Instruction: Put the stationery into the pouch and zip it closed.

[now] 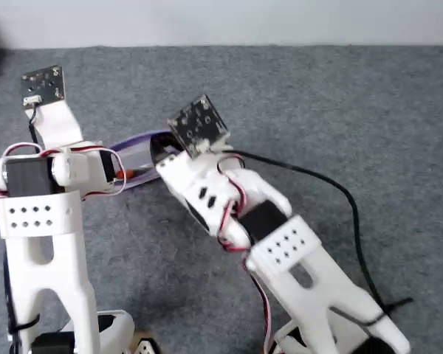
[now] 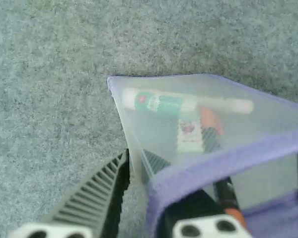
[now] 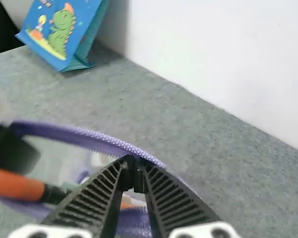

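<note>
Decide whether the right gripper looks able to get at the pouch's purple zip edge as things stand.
Probably yes: the right gripper sits at the purple zip edge, tips closed on it, and the left gripper pinches the pouch wall, steadying it.

The pouch (image 2: pixel 188 129) is frosted, see-through plastic (faintly glossy), edged in woven purple cloth. Under the pouch lies a table cover (image 1: pixel 340 103) of rough, matt grey felt. At the pouch's trim, the right gripper (image 3: pixel 134 171) is ribbed matt black plastic; beyond the pouch, a smooth matt white wall (image 3: pixel 213 49)
</note>
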You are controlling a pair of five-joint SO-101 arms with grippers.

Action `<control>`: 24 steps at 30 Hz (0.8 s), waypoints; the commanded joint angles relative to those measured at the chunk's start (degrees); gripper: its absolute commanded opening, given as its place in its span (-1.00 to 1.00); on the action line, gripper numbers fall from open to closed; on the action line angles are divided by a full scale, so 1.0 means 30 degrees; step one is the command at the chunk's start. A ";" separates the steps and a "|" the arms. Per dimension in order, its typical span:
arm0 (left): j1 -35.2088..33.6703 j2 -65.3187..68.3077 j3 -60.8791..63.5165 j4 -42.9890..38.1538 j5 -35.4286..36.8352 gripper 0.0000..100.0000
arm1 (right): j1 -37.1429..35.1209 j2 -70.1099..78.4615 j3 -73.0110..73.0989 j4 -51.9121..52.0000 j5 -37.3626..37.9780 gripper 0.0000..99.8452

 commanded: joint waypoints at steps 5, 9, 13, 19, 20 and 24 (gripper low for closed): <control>-0.0176 0.0410 -0.0718 0.0176 0.0088 -0.85 | 0.1304 0.6315 -0.7385 0.4088 -0.3282 -0.98; -0.0205 0.0264 -0.1538 0.0762 0.0410 -0.64 | 0.1392 0.7868 -1.1370 0.7253 -0.3985 -0.98; -0.0498 0.0410 -0.2857 0.0996 0.1465 -0.53 | 0.1363 0.8425 -1.3304 0.9275 -0.4073 -0.98; -0.2022 0.1436 -0.2535 0.0996 0.1407 -0.62 | 0.1363 0.7399 -1.4242 1.1326 -0.4220 -0.98; -0.2139 0.1729 -0.2447 0.0967 0.1348 -0.67 | 0.1363 0.7048 -1.4330 1.1707 -0.4220 -0.98; -0.2139 0.3223 -0.2242 0.0967 0.0381 -0.86 | 0.1275 0.5465 -1.4593 1.3026 -0.4249 -0.98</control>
